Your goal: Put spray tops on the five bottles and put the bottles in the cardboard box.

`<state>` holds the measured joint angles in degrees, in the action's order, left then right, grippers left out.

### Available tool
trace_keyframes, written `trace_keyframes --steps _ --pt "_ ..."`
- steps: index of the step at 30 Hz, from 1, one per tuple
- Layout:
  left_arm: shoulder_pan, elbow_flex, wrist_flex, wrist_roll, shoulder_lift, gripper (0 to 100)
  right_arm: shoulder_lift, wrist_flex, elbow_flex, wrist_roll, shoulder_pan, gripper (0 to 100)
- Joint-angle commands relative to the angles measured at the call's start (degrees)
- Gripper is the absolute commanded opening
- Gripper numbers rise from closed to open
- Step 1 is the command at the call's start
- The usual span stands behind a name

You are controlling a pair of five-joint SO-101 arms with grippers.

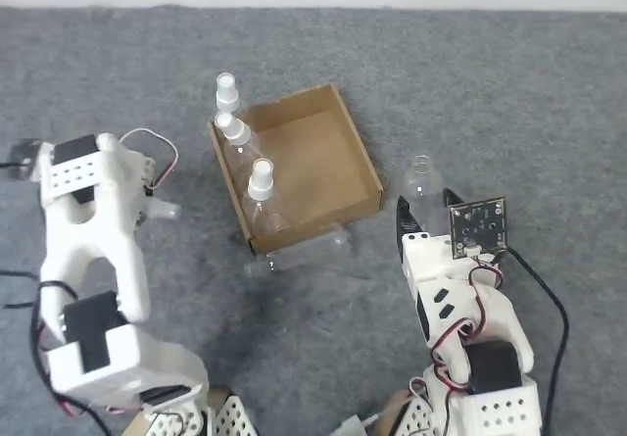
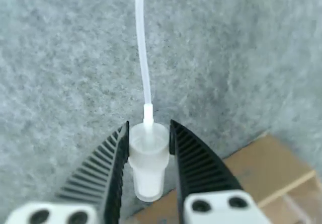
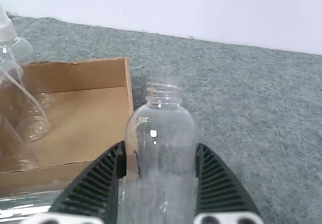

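- L gripper was clamped on a white spray top; jaws pressed its sides, and its thin dip tube stuck straight out past the fingertips over the grey table.
- From the high view, the L gripper sat left of the cardboard box, close to it but apart, w/ the spray top pointing right toward the box's left wall.
- R gripper was closed round a clear open bottle: upright, neck bare, no top on.
- From the high view, the R gripper and open bottle stood just right of the box, near its near-right corner, not touching it.
- Three bottles w/ white spray tops stood in a row along the box's left wall: far bottle at the far-left corner, mid bottle, near bottle by the near-left corner.
- One more clear bottle, the lying bottle, lay on its side on the table right against the box's near wall, outside it; couldn't tell if it had a top.
- Rest of the box floor showed bare cardboard.
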<state>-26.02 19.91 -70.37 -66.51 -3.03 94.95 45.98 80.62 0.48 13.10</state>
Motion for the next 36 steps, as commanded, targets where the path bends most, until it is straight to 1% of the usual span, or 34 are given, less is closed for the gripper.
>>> trace_keyframes --steps 1,5,9,13,14,22,25,30,36 --pt "-0.6 -0.7 -0.2 -6.8 4.6 1 1.1 -1.6 -0.7 0.0 -0.1 4.7" --pt "-0.4 -1.0 -0.2 -15.3 4.8 1 1.1 -1.6 -0.7 0.0 -0.1 4.7" --pt "-1.8 -1.1 0.1 -17.3 4.8 1 1.2 -1.6 -0.7 0.0 -0.1 4.7" --pt "-2.6 -1.9 -0.4 -24.2 4.8 1 1.2 -1.6 -0.7 0.0 -0.1 4.7" --pt "-3.0 -2.0 -0.3 -24.8 4.8 1 1.2 -1.6 -0.7 0.0 -0.1 4.7" --pt "-4.7 -3.1 -0.4 -24.7 4.8 2 1.2 -1.6 -0.8 0.0 -0.1 4.7" --pt "-6.1 -3.2 -0.4 -24.7 4.8 8 1.2 -1.6 -0.7 0.0 0.0 4.7" --pt "-5.5 -3.0 -0.4 -24.7 4.8 21 1.2 -1.6 -0.7 0.0 0.0 4.7" --pt "-5.4 -2.9 -0.4 -24.7 4.8 23 1.2 -1.6 -0.7 0.0 0.0 4.7"
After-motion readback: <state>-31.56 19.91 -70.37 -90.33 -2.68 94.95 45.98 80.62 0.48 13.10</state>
